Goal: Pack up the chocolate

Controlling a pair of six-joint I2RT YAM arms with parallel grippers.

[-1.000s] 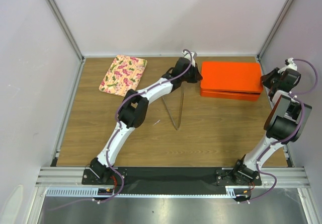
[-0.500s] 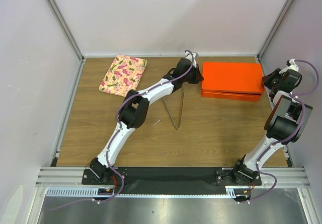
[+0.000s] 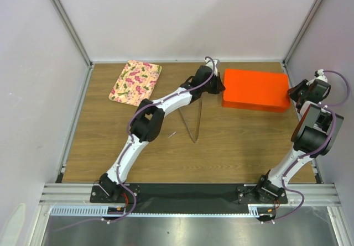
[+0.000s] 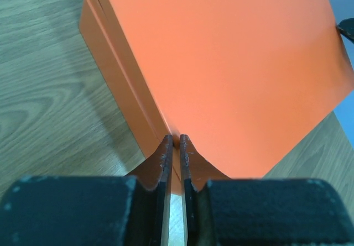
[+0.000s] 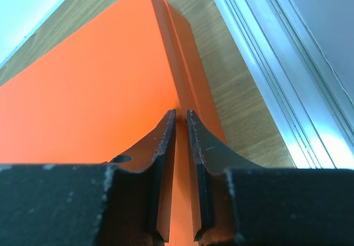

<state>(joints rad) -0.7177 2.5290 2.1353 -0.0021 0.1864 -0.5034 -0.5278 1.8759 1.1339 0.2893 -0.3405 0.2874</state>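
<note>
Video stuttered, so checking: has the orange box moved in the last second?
Yes, slightly right: the orange box sits a little farther from the floral tray.

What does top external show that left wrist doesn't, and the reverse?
Only top external: the floral tray at the table's rear left, and the right arm from base to wrist. Only left wrist: that the left gripper is shut, tips at the orange box's edge, and the lid seam down its side. Both: the orange box on the wooden table.
</note>
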